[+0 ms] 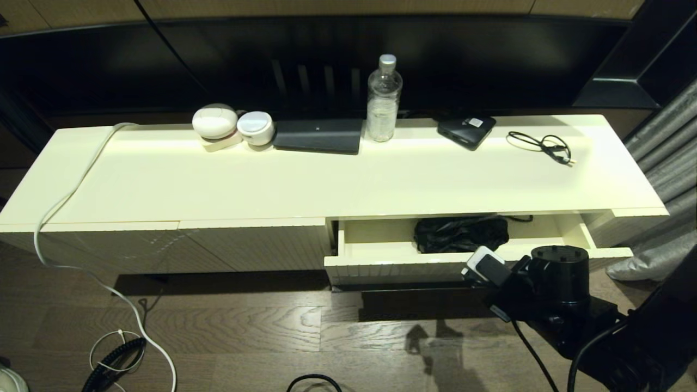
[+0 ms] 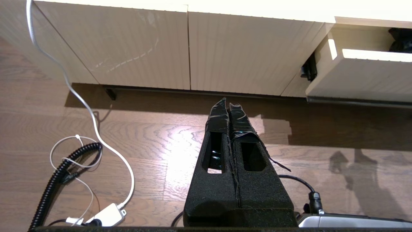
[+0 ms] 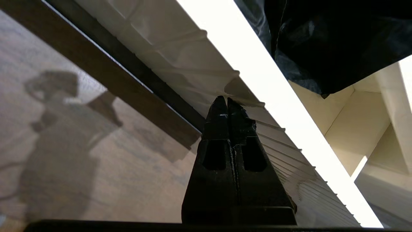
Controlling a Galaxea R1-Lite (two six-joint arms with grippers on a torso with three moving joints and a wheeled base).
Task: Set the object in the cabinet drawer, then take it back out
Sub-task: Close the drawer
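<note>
Here the right gripper is pinched fully closed with nothing between its 2 black fingers, and its tips sit right at the ribbed front of the cabinet drawer, just below that front's bright top edge; whether they actually touch the ribs cannot be told. In the head view the right arm reaches in toward the drawer's front, on the side away from the closed panels, with its wrist housing covering the fingertips. The drawer is pulled out from under the cream cabinet top, and the black folding umbrella lies inside it as a loose shiny bundle, toward the back of the interior and just beyond the front board from the gripper; the right wrist view shows its fabric resting on the smooth cream floor of the drawer. The left gripper is also closed and empty, hanging over the wooden floor in front of the 2 closed ribbed panels beside the drawer, well apart from it. On the cabinet top above the drawer stand a clear water bottle, a small flat black box and a thin black cable.
</note>
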